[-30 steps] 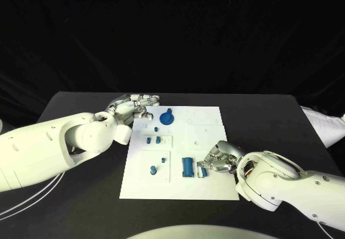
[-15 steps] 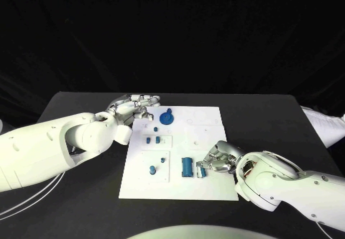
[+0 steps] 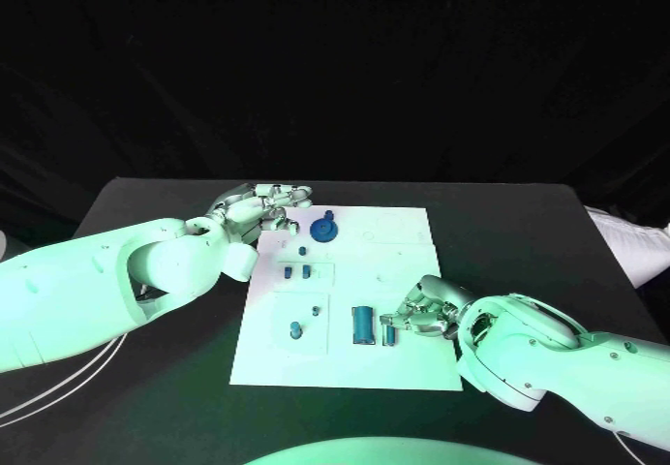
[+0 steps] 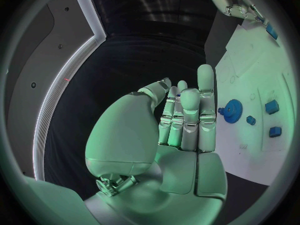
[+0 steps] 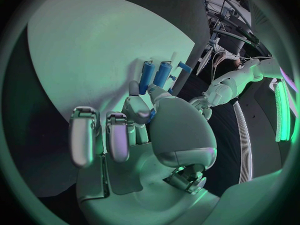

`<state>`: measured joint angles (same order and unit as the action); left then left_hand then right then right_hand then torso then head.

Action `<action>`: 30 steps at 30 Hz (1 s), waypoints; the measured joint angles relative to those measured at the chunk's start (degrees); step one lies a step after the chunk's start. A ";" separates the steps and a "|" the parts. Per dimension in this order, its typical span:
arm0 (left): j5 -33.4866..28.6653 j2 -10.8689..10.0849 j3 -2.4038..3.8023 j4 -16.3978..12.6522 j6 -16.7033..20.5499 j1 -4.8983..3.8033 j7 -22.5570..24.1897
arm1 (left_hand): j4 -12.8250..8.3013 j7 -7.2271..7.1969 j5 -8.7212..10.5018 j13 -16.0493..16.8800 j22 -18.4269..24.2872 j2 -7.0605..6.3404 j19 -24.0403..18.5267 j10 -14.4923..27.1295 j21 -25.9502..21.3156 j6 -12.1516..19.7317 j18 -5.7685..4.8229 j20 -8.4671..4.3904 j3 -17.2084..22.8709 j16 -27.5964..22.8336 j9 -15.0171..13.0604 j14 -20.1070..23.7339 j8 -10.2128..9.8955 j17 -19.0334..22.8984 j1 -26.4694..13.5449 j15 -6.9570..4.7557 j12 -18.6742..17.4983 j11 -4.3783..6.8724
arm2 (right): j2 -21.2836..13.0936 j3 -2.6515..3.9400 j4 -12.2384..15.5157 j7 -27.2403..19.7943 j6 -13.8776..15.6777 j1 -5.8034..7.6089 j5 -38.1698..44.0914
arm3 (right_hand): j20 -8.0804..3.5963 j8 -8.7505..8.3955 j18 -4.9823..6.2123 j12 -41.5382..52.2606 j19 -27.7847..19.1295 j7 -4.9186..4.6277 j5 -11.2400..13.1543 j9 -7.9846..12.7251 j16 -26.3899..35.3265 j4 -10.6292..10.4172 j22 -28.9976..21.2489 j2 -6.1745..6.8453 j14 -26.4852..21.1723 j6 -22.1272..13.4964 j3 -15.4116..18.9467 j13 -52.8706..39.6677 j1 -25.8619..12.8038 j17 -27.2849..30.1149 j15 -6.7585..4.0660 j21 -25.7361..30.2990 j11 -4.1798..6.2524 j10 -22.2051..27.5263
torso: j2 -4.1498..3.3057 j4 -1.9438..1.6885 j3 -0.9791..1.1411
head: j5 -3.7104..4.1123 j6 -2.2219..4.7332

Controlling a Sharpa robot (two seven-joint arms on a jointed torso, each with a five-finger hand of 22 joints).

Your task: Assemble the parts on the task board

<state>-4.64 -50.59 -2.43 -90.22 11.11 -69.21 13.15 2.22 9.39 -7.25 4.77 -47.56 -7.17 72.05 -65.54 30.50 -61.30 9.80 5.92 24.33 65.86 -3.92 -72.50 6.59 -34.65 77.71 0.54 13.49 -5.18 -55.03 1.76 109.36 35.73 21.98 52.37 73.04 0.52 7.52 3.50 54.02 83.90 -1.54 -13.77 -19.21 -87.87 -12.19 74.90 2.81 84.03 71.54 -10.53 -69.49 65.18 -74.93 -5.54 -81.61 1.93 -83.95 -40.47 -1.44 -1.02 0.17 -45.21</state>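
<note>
Silver right fingers [image 3: 410,318]: closed round a small blue part [image 3: 389,335] at the near right of the task board [image 3: 405,262], just beside the long blue bar [image 3: 363,324].
Right hand [image 3: 426,312]: low over the board.
Left hand [image 3: 265,205]: fingers straight, close together, holding nothing, at the far left corner near the blue gear [image 3: 324,230].
Risk: part may tip or nudge the bar if lowered askew.

White bulky arms; silver segmented hands: left hand [image 3: 261,206], right hand [image 3: 426,315]
</note>
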 measured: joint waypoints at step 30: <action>0.08 0.05 0.00 0.00 -0.05 0.00 -0.13 | 0.00 0.00 0.00 -0.05 0.06 0.00 0.00 0.00 0.00 0.00 0.00 0.00 0.00 0.00 0.00 0.15 0.00 0.58 0.00 -0.13 0.00 0.00 | -0.02 -0.01 0.13 0.08 -1.36 -0.01 0.46 | 0.00 0.00 0.00 -0.01 0.00 -0.17 2.03 -0.04 -0.23 -4.09 0.03 0.34 0.00 -0.18 8.23 -0.70 -2.77 0.02 0.00 0.00 -0.01 0.00 | -0.02 0.01 0.03 | 0.00 0.09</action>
<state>-4.56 -50.53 -2.43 -90.22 11.06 -69.21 13.02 2.22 9.39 -7.25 4.72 -47.50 -7.17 72.05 -65.54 30.50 -61.30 9.80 5.92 24.33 65.86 -3.92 -72.35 6.59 -34.07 77.71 0.41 13.49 -5.18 -55.05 1.75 109.49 35.81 20.62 52.36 73.50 0.52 7.52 3.50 54.02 83.90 -1.72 -11.75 -19.25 -88.10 -16.28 74.94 3.16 84.03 71.36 -2.30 -70.19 62.42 -74.91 -5.54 -81.60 1.92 -83.95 -40.49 -1.44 -0.99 0.17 -45.12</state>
